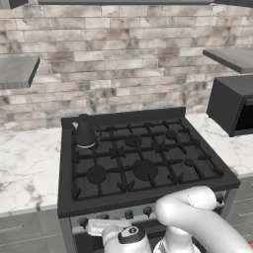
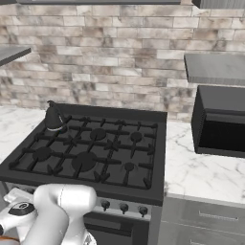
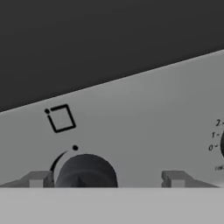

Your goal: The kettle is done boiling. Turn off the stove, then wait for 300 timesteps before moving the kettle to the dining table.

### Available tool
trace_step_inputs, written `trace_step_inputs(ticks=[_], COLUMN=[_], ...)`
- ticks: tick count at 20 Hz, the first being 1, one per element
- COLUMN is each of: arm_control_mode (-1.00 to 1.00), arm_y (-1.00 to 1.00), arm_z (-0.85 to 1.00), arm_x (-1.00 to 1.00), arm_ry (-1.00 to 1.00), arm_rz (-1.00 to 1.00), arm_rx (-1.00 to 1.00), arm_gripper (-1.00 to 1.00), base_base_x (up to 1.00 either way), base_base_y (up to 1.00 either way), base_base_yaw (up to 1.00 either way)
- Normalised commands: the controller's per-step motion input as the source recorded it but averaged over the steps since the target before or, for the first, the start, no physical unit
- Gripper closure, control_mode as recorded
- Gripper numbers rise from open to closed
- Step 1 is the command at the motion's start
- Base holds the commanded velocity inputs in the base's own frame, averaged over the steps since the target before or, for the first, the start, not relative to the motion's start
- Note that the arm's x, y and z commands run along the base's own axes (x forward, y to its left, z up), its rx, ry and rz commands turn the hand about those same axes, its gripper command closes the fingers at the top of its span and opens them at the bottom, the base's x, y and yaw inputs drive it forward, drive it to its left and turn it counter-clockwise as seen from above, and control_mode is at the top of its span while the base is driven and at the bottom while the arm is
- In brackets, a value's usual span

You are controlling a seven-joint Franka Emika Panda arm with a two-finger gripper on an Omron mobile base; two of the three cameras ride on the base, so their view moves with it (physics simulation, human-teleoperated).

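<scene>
Stove (image 1: 143, 163): wide, black, six round burners under matte cast-iron grates; silver front panel below with a row of small dark round knobs.
Kettle (image 1: 85, 132): small, squat, dark grey-black, rounded cone shape with a thin arched handle; upright on the back left burner, close to the stove's rear rim; seen also from the right base view (image 2: 54, 117).
Counters (image 1: 27, 165): white marble with grey veining, flush against both sides of the stove.
Wall (image 1: 123, 59): rough brick in mottled beige, grey and brown.
Microwave (image 1: 232, 105): boxy, matte black, on the right counter, well apart from the kettle.
Shelves (image 1: 17, 70): flat grey slabs on the wall, left and right.
Arm: glossy white, rounded, bent low in front of the knob row.
Gripper (image 3: 107, 179): close against the silver panel; fingers (image 3: 37, 179) spread wide, one on each side of the view, holding nothing.
Knob (image 3: 85, 173): dark, round, smooth, between the fingertips nearer the left one; touching or not, cannot tell.
Panel marks: above the knob a small black square outline with a dot at one corner, and a single dot by the knob's rim.
Readable writing: digits 2, 1, 0 (image 3: 213, 135) at the right edge of the hand view, beside another dial cut by the frame; smaller print below too blurred to read.
</scene>
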Motion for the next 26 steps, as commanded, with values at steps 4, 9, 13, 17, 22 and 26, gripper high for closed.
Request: trace_step_inputs(ticks=[4, 9, 13, 17, 22, 26], arm_control_mode=[-1.00, -1.00, -1.00, -1.00, -1.00, -1.00], arm_y=[0.08, 0.11, 0.01, 0.00, 0.00, 0.00], arm_z=[0.00, 0.00, 0.00, 0.05, 0.10, 0.18], arm_x=[-0.19, 0.00, -0.03, -0.31, -0.40, -0.53], arm_ry=[-0.03, 0.00, -0.01, -0.08, -0.10, -0.14], arm_rz=[0.00, 0.00, 0.01, 0.00, 0.00, 0.00], arm_rx=[0.03, 0.01, 0.05, 0.04, 0.03, 0.02], arm_gripper=[-1.00, -1.00, -1.00, -1.00, -1.00, -1.00], base_base_x=[0.00, 0.00, 0.00, 0.00, 0.00, 0.00], base_base_y=[0.00, 0.00, 0.00, 0.00, 0.00, 0.00], base_base_yaw=[0.00, 0.00, 0.00, 0.00, 0.00, 0.00])
